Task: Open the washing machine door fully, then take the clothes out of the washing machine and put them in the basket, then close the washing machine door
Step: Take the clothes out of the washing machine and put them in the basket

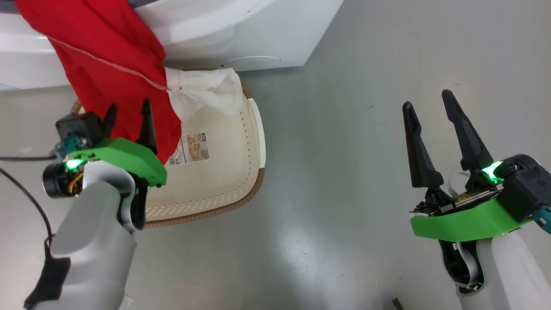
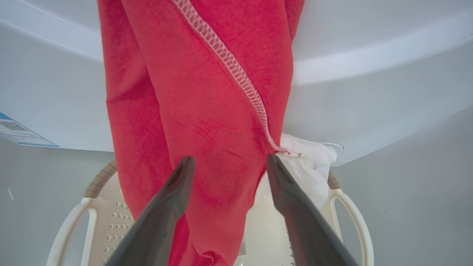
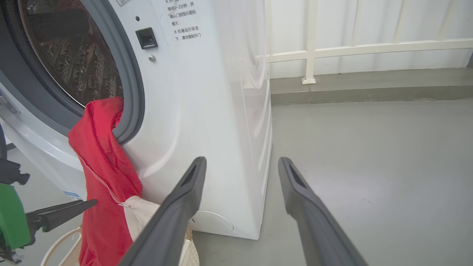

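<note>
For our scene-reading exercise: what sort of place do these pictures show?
Probably a laundry area: a white front-loading washing machine, a perforated basket on the grey floor, red clothes hanging from its drum.

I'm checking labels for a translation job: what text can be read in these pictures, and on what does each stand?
"机器运行状态下,请勿强制开门": printed on the washing machine front, beside the drum opening; the lines above it are partly cut off.
Paper sticker on the basket: too small to read.
Blue-edged label low on the washing machine: blurred, unreadable.
</note>
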